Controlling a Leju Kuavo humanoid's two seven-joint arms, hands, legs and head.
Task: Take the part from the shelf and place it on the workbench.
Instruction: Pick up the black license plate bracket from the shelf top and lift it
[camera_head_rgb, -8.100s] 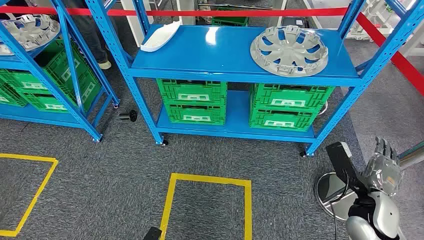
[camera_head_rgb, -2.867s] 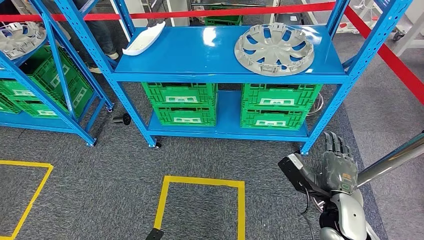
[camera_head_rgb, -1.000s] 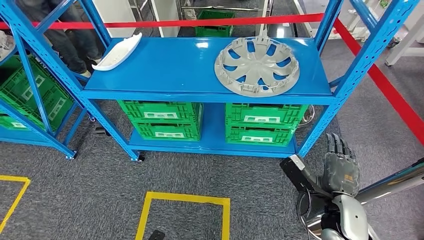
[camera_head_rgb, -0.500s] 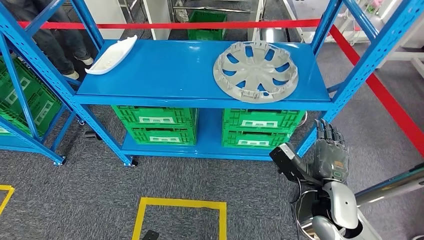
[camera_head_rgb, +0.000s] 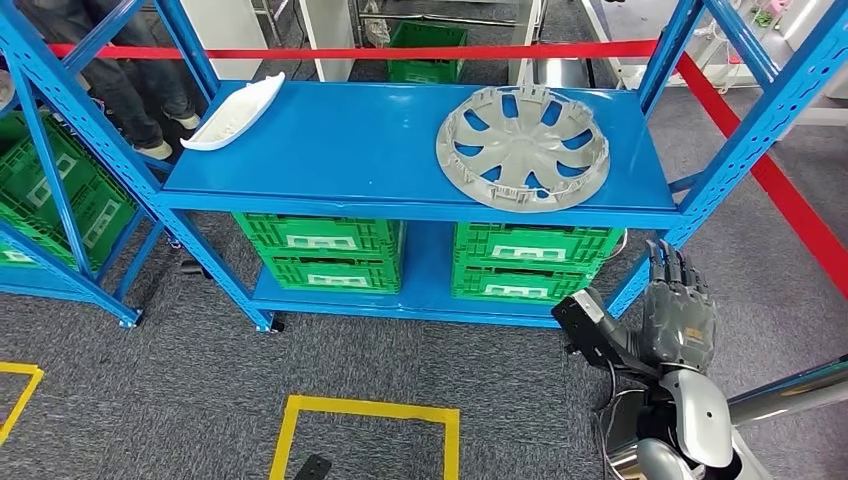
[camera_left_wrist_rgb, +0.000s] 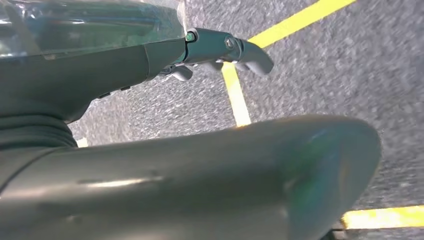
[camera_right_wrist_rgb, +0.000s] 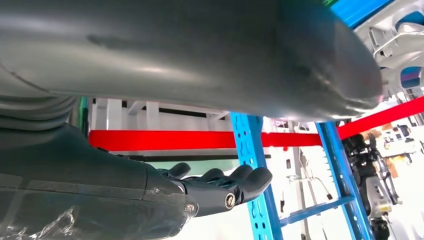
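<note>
- Head view: grey carpet floor with yellow tape squares (camera_head_rgb: 365, 408); a blue metal shelf (camera_head_rgb: 400, 200) stands ahead, with a red barrier tape (camera_head_rgb: 360, 50) running behind it.
- Upper deck of the shelf: a grey wheel cover (camera_head_rgb: 522, 146) lies flat at the right end, close to the front edge. A white curved part (camera_head_rgb: 235, 111) lies at the back left corner, well apart from the wheel cover.
- Lower deck: four green crates (camera_head_rgb: 320, 250), stacked in two pairs, left and right.
- A second blue shelf (camera_head_rgb: 50, 180) with green crates stands at the left; a person's legs and shoes (camera_head_rgb: 130, 90) are behind it.
- Right hand (camera_head_rgb: 678, 315) is raised beside the shelf's front right post, higher than the upper deck, fingers straight and apart, holding nothing, clear of the wheel cover.
- Left wrist view: left hand (camera_left_wrist_rgb: 220, 50) hangs over the carpet and yellow tape, fingers slightly bent, nothing held.
- Right wrist view: right hand's fingers (camera_right_wrist_rgb: 225, 182) extended side by side, empty; blue post (camera_right_wrist_rgb: 255, 175) and red tape beyond them.
</note>
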